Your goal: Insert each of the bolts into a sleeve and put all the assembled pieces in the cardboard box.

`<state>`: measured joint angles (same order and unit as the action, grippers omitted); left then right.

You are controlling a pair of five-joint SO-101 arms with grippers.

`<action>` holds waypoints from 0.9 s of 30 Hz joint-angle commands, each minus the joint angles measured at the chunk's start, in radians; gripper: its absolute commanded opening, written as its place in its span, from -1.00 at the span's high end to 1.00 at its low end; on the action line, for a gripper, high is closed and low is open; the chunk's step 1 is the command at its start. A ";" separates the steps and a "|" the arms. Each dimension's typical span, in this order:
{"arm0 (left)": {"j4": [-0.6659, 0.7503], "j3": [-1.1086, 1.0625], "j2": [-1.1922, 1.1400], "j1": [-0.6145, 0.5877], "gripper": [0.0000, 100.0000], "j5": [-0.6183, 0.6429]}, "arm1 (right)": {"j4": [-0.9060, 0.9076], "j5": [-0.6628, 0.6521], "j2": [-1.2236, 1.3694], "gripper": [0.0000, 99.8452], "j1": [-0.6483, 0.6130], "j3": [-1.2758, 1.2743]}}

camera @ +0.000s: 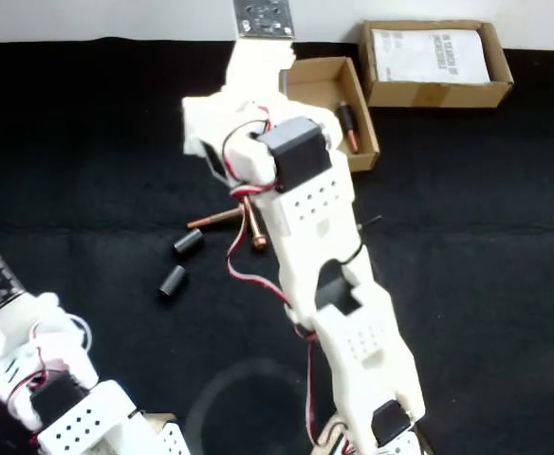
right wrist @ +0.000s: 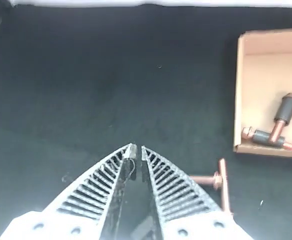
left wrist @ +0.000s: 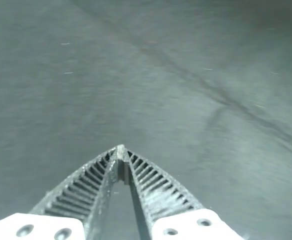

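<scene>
Two copper bolts [camera: 228, 218] [camera: 255, 227] lie crossed on the black mat beside my right arm, and they show as bolts [right wrist: 220, 184] in the right wrist view. Two black sleeves [camera: 189, 243] [camera: 172, 282] lie loose just left of them. The open cardboard box [camera: 365, 118] sits at the back; it holds an assembled piece [camera: 348, 126]. In the right wrist view two assembled pieces [right wrist: 287, 106] [right wrist: 266, 136] lie in the box [right wrist: 237, 95]. My right gripper [right wrist: 136, 149] hovers over bare mat, shut and empty, behind the bolts and left of the box. My left gripper [left wrist: 120, 149] is shut over bare mat.
A second cardboard box [camera: 435, 90] with a printed sheet stands at the back right. My right wrist's camera board is at the back edge. My left arm [camera: 59, 398] is moving at the near left corner. The mat's right half is open.
</scene>
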<state>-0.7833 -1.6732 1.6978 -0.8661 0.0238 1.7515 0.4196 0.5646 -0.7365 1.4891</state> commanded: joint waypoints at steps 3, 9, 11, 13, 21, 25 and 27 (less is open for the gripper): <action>-0.009 -0.028 0.002 -0.076 0.98 -0.044 | 0.012 -0.009 -0.315 0.99 -0.077 -0.487; -0.109 -0.028 0.002 -0.073 0.98 -0.043 | 0.010 -0.003 -0.521 0.99 -0.114 -1.015; -0.127 -0.028 0.002 -0.073 0.98 -0.043 | 0.008 0.002 -0.536 0.99 -0.114 -1.124; -0.137 -0.028 0.004 -0.071 0.98 -0.043 | 0.005 0.051 -0.535 0.99 -0.111 -1.178; -0.172 -0.027 0.004 -0.071 0.98 -0.038 | -0.285 0.328 -0.533 0.99 -0.110 -1.296; -0.172 -0.027 0.004 -0.071 0.98 -0.038 | -0.438 0.397 -0.533 0.99 -0.110 -1.366; -0.172 -0.027 0.004 -0.070 0.98 -0.038 | -0.512 0.399 -0.533 0.99 -0.110 -1.409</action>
<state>-0.9521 -1.6763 1.6978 -0.9352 -0.0146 1.3326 0.7956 0.0936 -0.8454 0.1174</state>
